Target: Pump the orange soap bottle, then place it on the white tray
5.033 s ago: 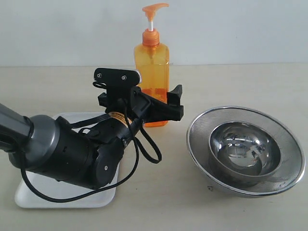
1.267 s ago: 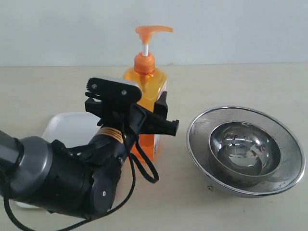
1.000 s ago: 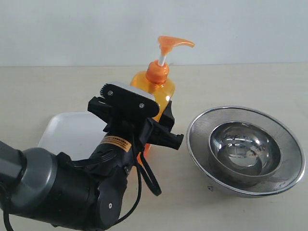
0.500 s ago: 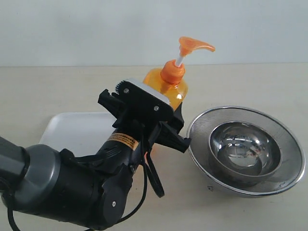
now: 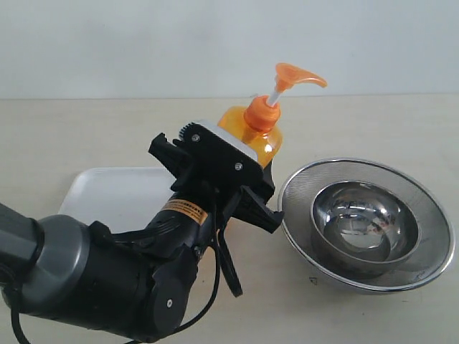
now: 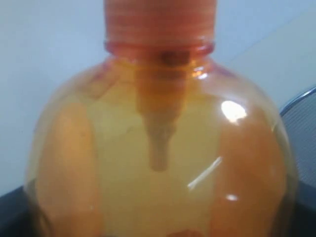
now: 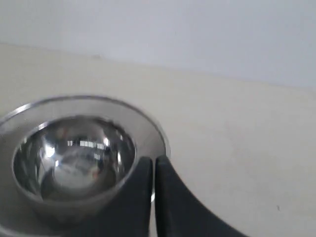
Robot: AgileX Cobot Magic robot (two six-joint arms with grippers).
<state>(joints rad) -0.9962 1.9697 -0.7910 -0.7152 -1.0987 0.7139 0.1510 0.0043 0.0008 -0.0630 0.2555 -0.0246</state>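
Arm (image 5: 107, 279) hides orange soap bottle's (image 5: 251, 136) lower half.

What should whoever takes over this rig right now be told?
Left gripper: closed on the orange bottle, which tilts toward the steel bowls; its base is hidden.
Right gripper: shut, empty, hovering by the bowls.
White tray: on the table, partly behind the left arm.
Done: bottle gripped; whether it was pumped cannot be told.
Left: set the bottle on the tray and release.
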